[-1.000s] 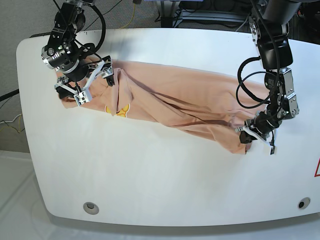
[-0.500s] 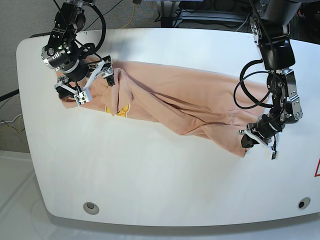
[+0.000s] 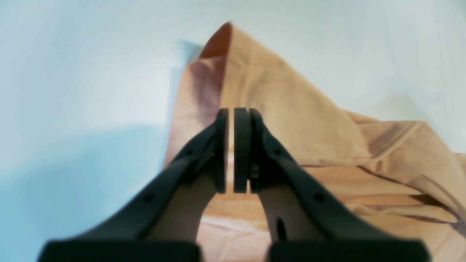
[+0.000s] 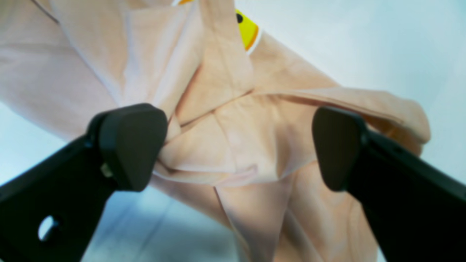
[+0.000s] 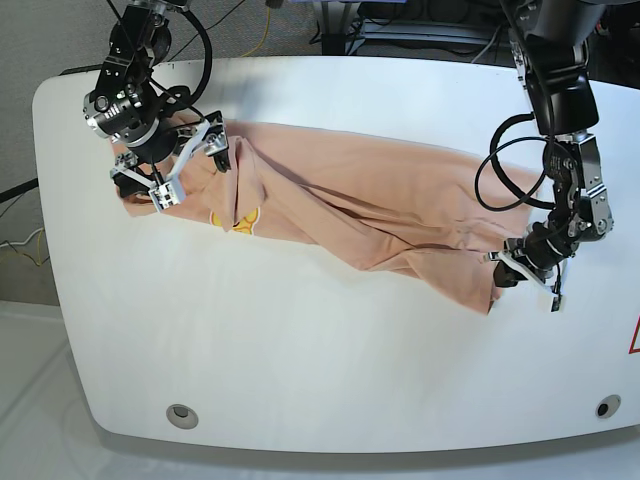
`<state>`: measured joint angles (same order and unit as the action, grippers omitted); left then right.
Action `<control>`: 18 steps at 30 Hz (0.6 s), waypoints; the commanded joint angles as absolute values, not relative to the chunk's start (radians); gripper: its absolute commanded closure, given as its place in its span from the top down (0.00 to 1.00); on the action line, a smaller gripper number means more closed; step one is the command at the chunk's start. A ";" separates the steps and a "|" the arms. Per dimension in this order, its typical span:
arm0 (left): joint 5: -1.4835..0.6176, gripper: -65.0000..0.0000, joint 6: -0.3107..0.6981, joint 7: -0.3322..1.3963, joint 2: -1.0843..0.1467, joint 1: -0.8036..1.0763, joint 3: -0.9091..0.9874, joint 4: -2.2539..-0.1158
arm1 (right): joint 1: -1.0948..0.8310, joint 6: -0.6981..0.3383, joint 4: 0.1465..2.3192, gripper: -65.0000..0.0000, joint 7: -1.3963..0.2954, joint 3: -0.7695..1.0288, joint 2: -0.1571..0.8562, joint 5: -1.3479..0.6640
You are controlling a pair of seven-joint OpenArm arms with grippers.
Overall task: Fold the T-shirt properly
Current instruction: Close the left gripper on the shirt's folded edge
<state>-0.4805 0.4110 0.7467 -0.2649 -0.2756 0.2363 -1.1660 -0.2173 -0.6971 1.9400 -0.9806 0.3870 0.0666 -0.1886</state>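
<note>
The peach T-shirt [image 5: 340, 190] lies crumpled in a long band across the white table [image 5: 300, 350], with its yellow print [image 5: 237, 220] near the left end. My right gripper [image 5: 188, 165] hovers open over that bunched left end. In the right wrist view its fingers [image 4: 131, 145] straddle folded fabric [image 4: 72, 72] below the yellow print [image 4: 247, 31]. My left gripper [image 5: 525, 278] is low at the shirt's lower right corner. In the left wrist view it [image 3: 231, 112] is shut on nothing above the T-shirt [image 3: 291, 109], which rises to a point beyond the tips.
The table's rounded front edge has a hole near each corner [image 5: 181, 415] [image 5: 606, 407]. A red marking [image 5: 635, 335] shows at the right edge. Cables and dark equipment [image 5: 420, 25] sit behind the table's far edge. Bare tabletop stretches in front of the shirt.
My left gripper has shifted a little to the right. The right arm has stayed put, open.
</note>
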 commanded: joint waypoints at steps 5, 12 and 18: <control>-0.498 0.30 0.415 0.725 -0.272 -0.302 0.240 -1.181 | -0.209 -0.698 1.956 1.00 -0.964 0.390 0.073 -0.206; -0.498 0.68 0.414 0.722 -0.248 -0.302 0.239 -1.181 | -0.217 -0.698 1.956 1.00 -0.964 0.390 0.073 -0.206; -0.496 0.62 0.414 0.665 -0.240 -0.303 0.219 -1.173 | -0.226 -0.698 1.957 1.00 -0.964 0.389 0.076 -0.206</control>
